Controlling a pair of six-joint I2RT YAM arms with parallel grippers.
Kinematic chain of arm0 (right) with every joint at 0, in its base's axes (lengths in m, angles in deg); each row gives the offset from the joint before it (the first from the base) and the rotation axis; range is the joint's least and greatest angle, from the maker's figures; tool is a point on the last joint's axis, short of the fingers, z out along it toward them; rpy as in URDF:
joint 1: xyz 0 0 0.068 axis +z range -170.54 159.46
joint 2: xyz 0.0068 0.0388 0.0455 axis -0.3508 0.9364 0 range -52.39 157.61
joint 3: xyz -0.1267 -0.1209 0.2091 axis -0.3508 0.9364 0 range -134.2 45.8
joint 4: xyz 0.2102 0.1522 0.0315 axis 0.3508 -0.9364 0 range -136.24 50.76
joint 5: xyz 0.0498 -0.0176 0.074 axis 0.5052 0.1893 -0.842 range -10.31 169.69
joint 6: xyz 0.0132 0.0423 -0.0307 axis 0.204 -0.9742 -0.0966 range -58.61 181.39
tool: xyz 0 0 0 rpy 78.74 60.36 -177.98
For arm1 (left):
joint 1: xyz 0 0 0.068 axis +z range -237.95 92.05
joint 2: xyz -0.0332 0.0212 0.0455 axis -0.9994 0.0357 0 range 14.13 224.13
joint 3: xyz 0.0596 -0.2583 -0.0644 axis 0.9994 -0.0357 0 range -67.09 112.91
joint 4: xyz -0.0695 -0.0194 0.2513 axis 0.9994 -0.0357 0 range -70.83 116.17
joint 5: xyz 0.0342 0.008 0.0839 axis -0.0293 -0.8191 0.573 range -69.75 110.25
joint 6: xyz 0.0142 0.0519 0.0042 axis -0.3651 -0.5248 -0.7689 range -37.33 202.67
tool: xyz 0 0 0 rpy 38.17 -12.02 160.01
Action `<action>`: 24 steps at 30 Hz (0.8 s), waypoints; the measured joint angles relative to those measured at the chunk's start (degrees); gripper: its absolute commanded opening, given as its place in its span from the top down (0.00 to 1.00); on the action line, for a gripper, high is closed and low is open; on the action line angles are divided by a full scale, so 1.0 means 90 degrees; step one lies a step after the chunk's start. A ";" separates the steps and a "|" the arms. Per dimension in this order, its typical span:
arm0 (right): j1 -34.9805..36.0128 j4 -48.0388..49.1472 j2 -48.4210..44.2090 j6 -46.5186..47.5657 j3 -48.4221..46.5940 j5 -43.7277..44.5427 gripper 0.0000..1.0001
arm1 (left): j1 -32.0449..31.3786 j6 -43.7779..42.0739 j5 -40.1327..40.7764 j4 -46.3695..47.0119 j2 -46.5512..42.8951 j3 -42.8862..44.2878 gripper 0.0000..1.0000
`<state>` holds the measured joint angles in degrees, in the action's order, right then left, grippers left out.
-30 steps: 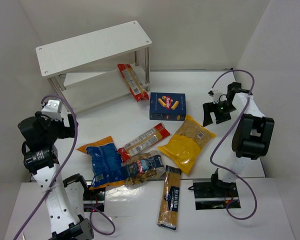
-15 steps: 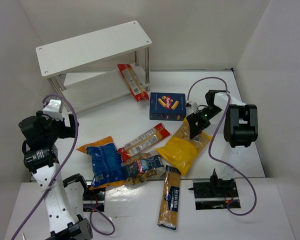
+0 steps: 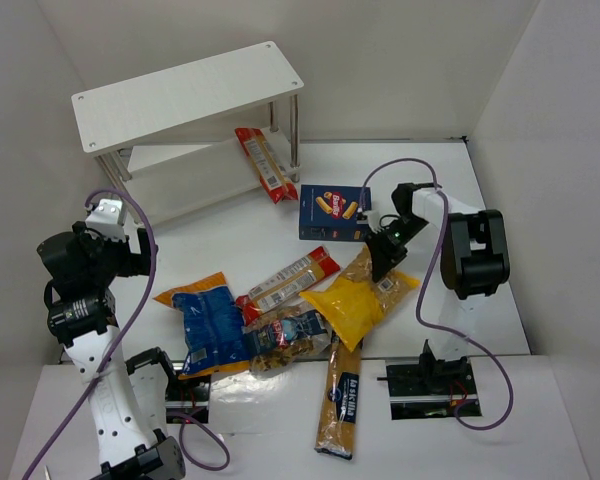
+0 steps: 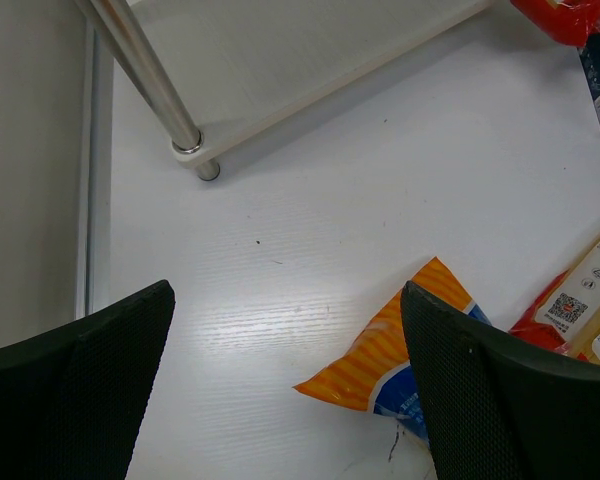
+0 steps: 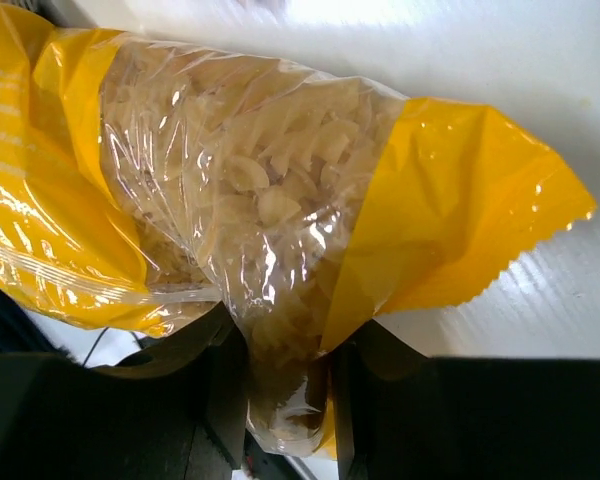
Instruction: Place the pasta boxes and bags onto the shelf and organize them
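My right gripper is shut on the clear end of the yellow bag; the right wrist view shows that bag pinched between the fingers. Above the bag lies the dark blue box. My left gripper hangs open over bare table, next to the corner of the blue-orange bag, which lies at centre left. The white shelf stands at the back left, with a red packet leaning at its right end.
Another red packet, a clear bag and a long blue-labelled packet lie in the middle and front. The shelf's leg shows in the left wrist view. White walls enclose the table.
My right gripper came down and left from the far right onto the yellow bag and shut on its clear end. The bag has bunched up and shifted left. The left arm is unmoved.
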<state>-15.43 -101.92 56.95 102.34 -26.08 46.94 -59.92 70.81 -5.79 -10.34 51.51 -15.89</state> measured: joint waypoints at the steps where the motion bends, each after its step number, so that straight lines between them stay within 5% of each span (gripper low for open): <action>1: 0.0032 0.0000 -0.0039 0.0000 -0.0015 0.0007 1.00 | 0.0000 0.0000 0.0000 0.0000 0.0000 0.0000 0.01; 12: 0.0287 -0.0503 -0.0685 0.0510 -0.2256 -0.1532 1.00 | -0.0083 0.0000 -0.0036 0.0000 0.0000 0.0000 0.01; 24: 0.0923 -0.0512 -0.0442 0.0202 -0.2288 -0.2295 1.00 | -0.0168 -0.0015 -0.0170 -0.0010 0.0000 0.0000 0.01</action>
<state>-7.13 -106.53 52.97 104.16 -46.67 26.28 -61.43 70.68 -7.32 -10.43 51.51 -15.89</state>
